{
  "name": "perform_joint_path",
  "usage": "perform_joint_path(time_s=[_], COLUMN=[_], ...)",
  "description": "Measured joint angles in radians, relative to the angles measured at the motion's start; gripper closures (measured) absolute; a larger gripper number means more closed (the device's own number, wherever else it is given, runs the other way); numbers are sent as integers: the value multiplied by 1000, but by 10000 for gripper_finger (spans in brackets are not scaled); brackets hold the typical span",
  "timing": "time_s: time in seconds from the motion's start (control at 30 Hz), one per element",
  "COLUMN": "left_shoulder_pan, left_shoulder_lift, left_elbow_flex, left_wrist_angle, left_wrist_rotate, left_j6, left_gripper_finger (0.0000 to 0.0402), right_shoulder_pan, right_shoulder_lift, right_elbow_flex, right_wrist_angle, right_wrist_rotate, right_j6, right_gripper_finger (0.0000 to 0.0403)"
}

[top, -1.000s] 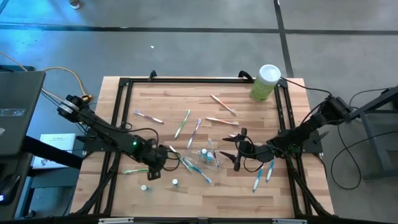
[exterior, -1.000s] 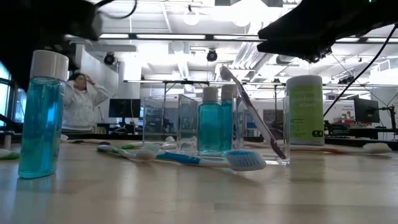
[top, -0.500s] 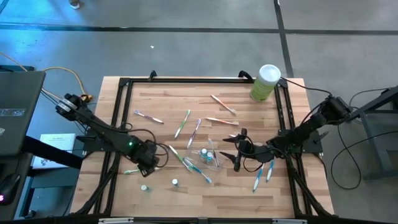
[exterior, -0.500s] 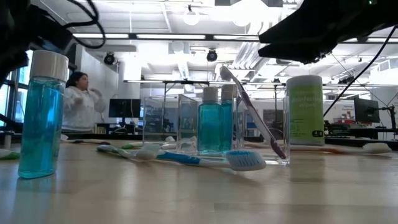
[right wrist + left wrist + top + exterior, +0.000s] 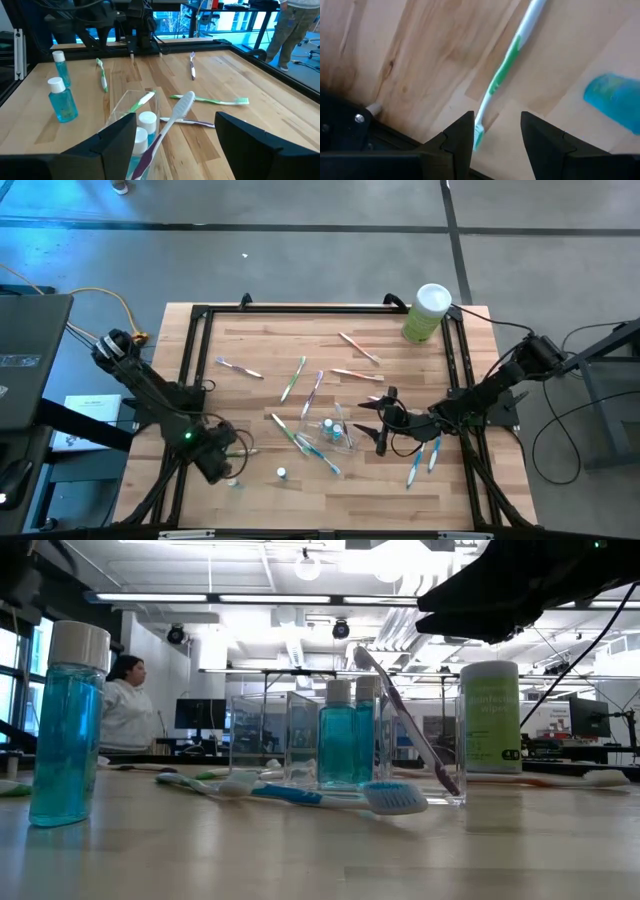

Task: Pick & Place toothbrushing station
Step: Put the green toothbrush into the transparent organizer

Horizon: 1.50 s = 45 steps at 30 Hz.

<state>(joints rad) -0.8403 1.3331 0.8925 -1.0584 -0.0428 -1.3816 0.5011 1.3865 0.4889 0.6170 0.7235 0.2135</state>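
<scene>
The clear plastic cup (image 5: 338, 432) stands mid-table with two small teal white-capped bottles (image 5: 338, 735) and a leaning white-purple toothbrush (image 5: 167, 127) in it. Several toothbrushes lie scattered on the wood. My right gripper (image 5: 368, 423) hovers open just right of the cup and above it, pointing nearly level at it (image 5: 176, 120). My left gripper (image 5: 222, 465) points down near the table's near-left corner. Its open fingers (image 5: 497, 137) stand on either side of the bristle end of a green-white toothbrush (image 5: 505, 70) that lies flat on the table.
Two loose teal bottles (image 5: 232, 480) (image 5: 282, 473) stand near the front edge, one right beside my left gripper (image 5: 615, 100). A tall pale-green canister (image 5: 428, 312) stands at the far right corner. A black frame rail (image 5: 185, 380) runs along the table's edges. A person (image 5: 125, 705) is in the room behind.
My left gripper has swung from beside the cup toward the table's near-left corner, rolling about its own axis as it went, and now stands over the green toothbrush. Its opening looks unchanged.
</scene>
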Motion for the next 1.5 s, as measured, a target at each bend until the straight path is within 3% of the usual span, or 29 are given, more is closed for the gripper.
perform_joint_path(time_s=[0.17,0.27,0.43,0.93,1.1,1.5], left_shoulder_pan=[-72,-73,-79,-76,-77,-76], left_shoulder_lift=[6,7,24,164,164,164], left_elbow_flex=[0,0,0,0,0,-25], left_wrist_angle=[0,-9,-18,-32,-30,16], left_wrist_rotate=[-92,-81,-51,74,50,53], left_j6=[-18,-160,-245,-153,-141,-119], left_gripper_finger=[248,248,248,248,248,248], right_shoulder_pan=[0,0,0,1,1,1], right_shoulder_lift=[0,0,0,0,0,0], right_elbow_flex=[0,0,0,0,0,0], right_wrist_angle=[5,7,7,8,13,24], right_wrist_rotate=[0,-1,-22,-25,-78,-91], right_j6=[1,13,22,27,27,30], right_gripper_finger=[153,158,160,160,160,160])
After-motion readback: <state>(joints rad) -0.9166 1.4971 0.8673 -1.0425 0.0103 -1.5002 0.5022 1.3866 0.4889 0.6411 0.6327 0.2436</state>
